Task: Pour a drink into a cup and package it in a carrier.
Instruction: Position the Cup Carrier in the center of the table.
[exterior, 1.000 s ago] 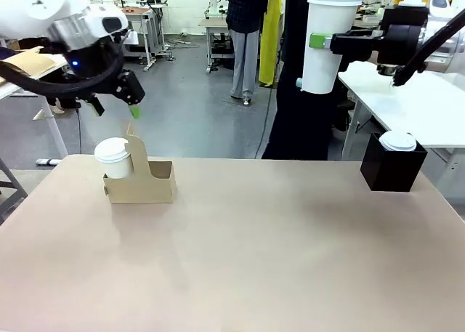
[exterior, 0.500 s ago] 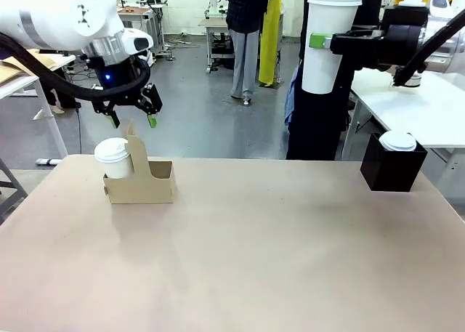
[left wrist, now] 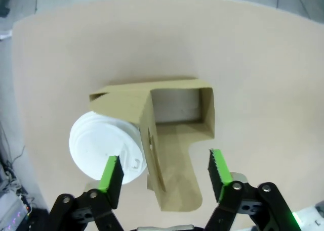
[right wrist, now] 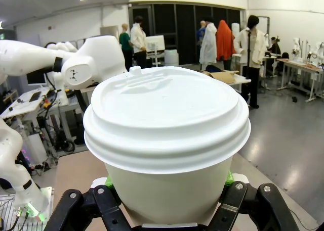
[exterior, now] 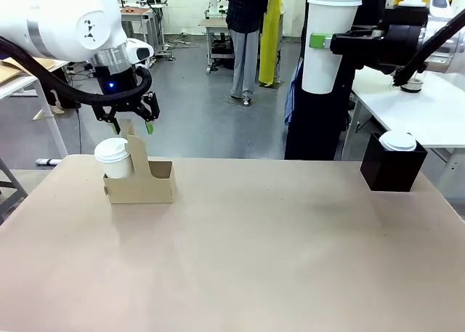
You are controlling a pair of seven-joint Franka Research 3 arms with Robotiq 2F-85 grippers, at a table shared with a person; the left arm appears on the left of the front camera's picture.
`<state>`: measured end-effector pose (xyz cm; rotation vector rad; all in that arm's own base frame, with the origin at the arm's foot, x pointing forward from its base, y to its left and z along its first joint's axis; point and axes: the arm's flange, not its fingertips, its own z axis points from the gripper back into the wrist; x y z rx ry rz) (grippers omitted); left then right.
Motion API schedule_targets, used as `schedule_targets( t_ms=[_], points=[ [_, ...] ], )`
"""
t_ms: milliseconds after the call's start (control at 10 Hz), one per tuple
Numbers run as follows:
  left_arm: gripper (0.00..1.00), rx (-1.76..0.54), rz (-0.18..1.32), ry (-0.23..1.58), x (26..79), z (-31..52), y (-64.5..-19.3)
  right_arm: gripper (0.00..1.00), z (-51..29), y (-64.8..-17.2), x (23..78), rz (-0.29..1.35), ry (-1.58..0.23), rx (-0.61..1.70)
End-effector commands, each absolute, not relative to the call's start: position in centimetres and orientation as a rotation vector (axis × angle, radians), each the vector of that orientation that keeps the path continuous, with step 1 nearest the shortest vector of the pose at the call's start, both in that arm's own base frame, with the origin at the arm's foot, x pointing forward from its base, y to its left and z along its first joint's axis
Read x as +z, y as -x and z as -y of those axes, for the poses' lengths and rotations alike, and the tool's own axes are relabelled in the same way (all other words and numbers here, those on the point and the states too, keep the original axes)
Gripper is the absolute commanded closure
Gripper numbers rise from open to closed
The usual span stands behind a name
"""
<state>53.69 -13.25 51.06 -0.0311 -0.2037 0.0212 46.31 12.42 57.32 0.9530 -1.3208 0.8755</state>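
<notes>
The brown cardboard carrier [exterior: 149, 182] stands at the table's far left with a lidded white cup [exterior: 112, 158] in its left pocket; the right pocket is empty. My left gripper [exterior: 132, 126] hangs open just above it, pointing down. In the left wrist view its fingers [left wrist: 112, 174] straddle the tall handle tab [left wrist: 161, 155] without touching it, beside the cup's lid [left wrist: 104, 145]. My right gripper [exterior: 323, 41] is shut on a second lidded cup [exterior: 328, 16], held upright high at the upper right, and the right wrist view shows this cup [right wrist: 167, 120] close up. The drink is hidden under the lids.
A black box [exterior: 392, 171] with a white lid [exterior: 398, 140] on top stands at the table's far right. A person in dark clothes [exterior: 320, 121] stands behind the far edge. A white side table [exterior: 429, 107] is at the right.
My left gripper has swung right and down from beyond the carrier to sit over its handle tab. The right gripper and its cup have stayed put.
</notes>
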Motion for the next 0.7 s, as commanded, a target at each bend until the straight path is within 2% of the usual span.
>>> schedule_targets(
  t_ms=[0,200,300,400,500,600],
  points=[
    [1.00,0.063,0.278,-0.006,50.74,13.52,-53.33,0.19,-12.54,-46.22,57.70,1.334,-0.939,0.885],
    [1.00,0.070,0.274,-0.028,50.62,13.41,-53.43,0.19,-12.54,-46.22,57.70,1.334,-0.939,0.885],
    [0.86,0.080,0.264,-0.033,50.43,13.41,-53.46,0.19,-12.54,-46.22,57.70,1.334,-0.939,0.885],
    [0.95,0.075,0.239,-0.039,50.21,13.38,-53.53,0.19,-12.54,-46.22,57.70,1.334,-0.939,0.885],
    [1.00,0.068,0.226,-0.034,49.99,13.38,-53.62,0.19,-12.54,-46.22,57.70,1.334,-0.939,0.885],
    [1.00,0.067,0.220,-0.032,49.83,13.42,-53.62,0.19,-12.54,-46.22,57.70,1.334,-0.939,0.885]
  ],
)
